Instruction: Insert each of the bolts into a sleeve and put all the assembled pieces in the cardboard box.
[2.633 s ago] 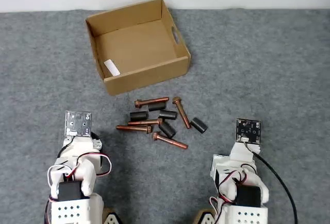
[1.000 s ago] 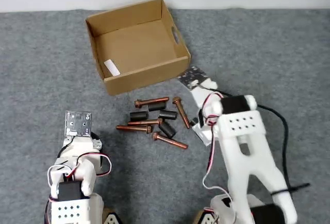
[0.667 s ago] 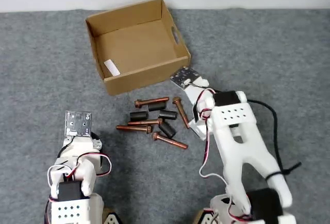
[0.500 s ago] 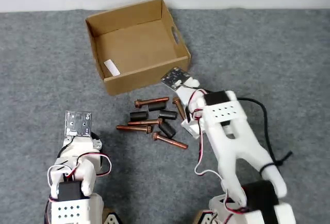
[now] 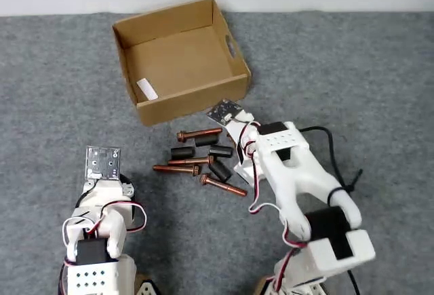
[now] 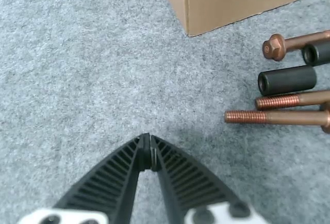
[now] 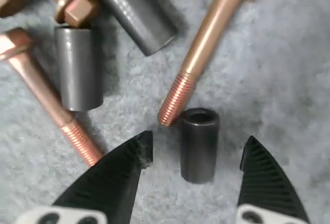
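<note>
The cardboard box (image 5: 193, 102) sits open at about 11 o'clock on the grey bench (image 5: 366, 71), with a white label (image 5: 146, 89) on its floor. Just off its 5 o'clock corner, near the middle of the bench, lies a loose heap of copper bolts (image 5: 199, 133) and dark sleeves (image 5: 182, 152), all as separate pieces. The right arm (image 5: 291, 173) stretches from 5 o'clock up to the 3 o'clock edge of that heap. Its right claw (image 7: 197, 149) is spread wide, one finger on each side of a single sleeve (image 7: 199, 157) that lies flat on the bench and touches neither finger. A bolt (image 7: 198, 67) lies with its threaded tip just beside that sleeve's open mouth. The left arm (image 5: 102, 220) is folded at 7 o'clock, well apart from the heap. Its left claw (image 6: 148, 152) is pressed together above bare bench, near a corner of the box.
</note>
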`<action>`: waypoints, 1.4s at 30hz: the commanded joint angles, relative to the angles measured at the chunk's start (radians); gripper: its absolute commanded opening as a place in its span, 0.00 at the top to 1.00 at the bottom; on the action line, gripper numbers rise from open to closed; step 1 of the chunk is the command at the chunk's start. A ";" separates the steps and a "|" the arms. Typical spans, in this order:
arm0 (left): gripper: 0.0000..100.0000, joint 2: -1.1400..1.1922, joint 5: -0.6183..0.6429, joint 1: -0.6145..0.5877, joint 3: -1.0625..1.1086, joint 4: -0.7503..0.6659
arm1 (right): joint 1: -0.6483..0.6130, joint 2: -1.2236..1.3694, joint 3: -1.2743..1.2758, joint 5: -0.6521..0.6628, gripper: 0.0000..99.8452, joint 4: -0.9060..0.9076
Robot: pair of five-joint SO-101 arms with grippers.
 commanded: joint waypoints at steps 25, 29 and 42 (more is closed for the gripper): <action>0.99 -0.002 -0.002 -0.005 -0.004 -0.028 | 0.252 -0.341 -0.259 -0.014 0.99 0.553; 0.99 -0.002 -0.002 -0.005 -0.004 -0.028 | 0.260 -0.452 -0.258 -0.193 0.99 0.664; 0.99 -0.002 -0.002 -0.005 -0.004 -0.028 | 0.496 -0.799 -0.256 -0.600 0.99 0.774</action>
